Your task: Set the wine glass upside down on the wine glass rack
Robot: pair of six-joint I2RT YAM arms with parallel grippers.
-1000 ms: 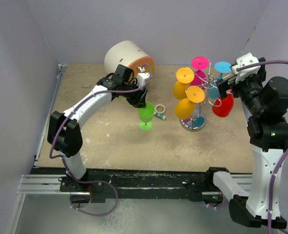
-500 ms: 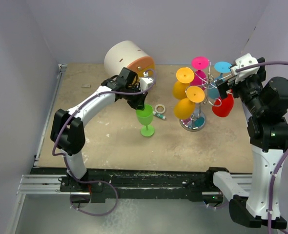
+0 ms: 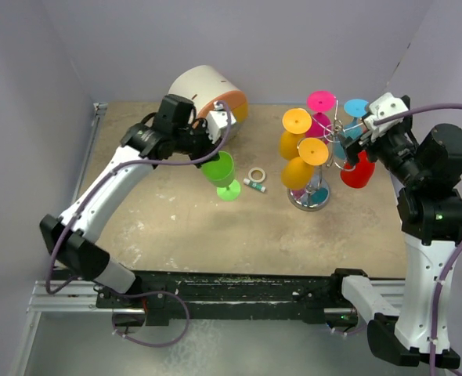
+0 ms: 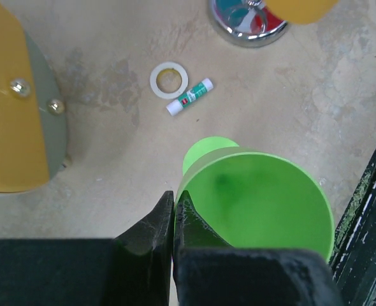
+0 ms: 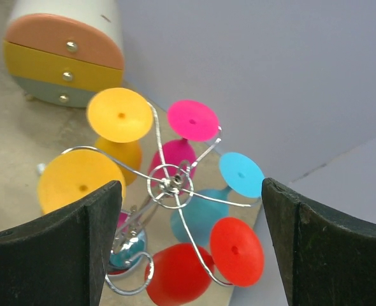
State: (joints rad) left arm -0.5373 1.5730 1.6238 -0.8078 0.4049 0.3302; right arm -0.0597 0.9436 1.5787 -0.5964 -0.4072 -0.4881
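Since a second ago, when it stood upright under the left gripper [image 4: 174, 197], the green wine glass [image 4: 258, 204] has moved left and tipped over at a slant. The left arm has swung back towards the left wall. Those jaws are now pinched tight on the glass's rim, and I cannot tell whether its foot touches the table [image 3: 160, 227]. It is well apart from the wine glass rack [image 3: 334, 129]. The right gripper [image 3: 358, 135] has edged closer to the rack, fingers spread wide and holding nothing. One glue stick [image 4: 189, 97] carries a green label with a red mark, too small to read. I count five glasses hung upside down: two orange, one pink, one blue, one red. There is one tape ring [image 4: 169, 79] and one three-drawer chest [image 5: 60, 51].
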